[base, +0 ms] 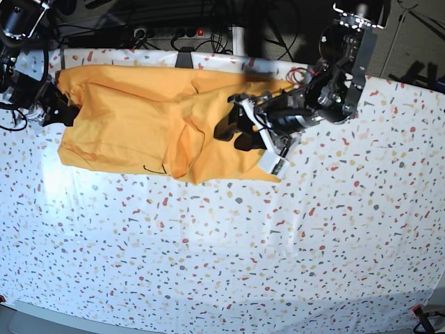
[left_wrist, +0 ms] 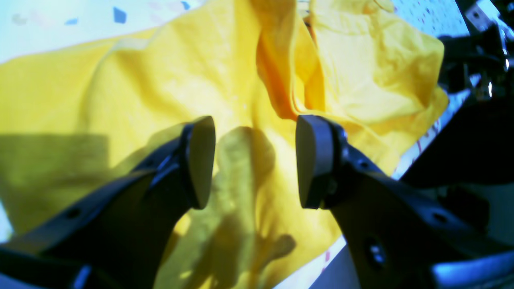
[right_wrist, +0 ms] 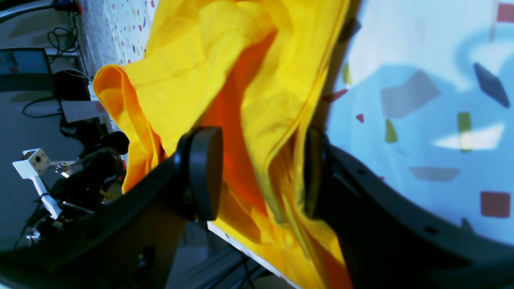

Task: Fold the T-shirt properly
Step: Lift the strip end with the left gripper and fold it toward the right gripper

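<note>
Bare speckled desk [base: 229, 264] fills the foreground. Further back, upper left of frame, the shirt [base: 132, 118] lies rumpled and only loosely doubled, so most folding remains. Left hand [base: 236, 132] hovers over it, jaws apart, empty. Right hand [base: 59, 108] has cloth between its pads at the far-left edge.

Tabletop [base: 278, 264] front half free; T-shirt [base: 139, 118] covers rear-left.
</note>
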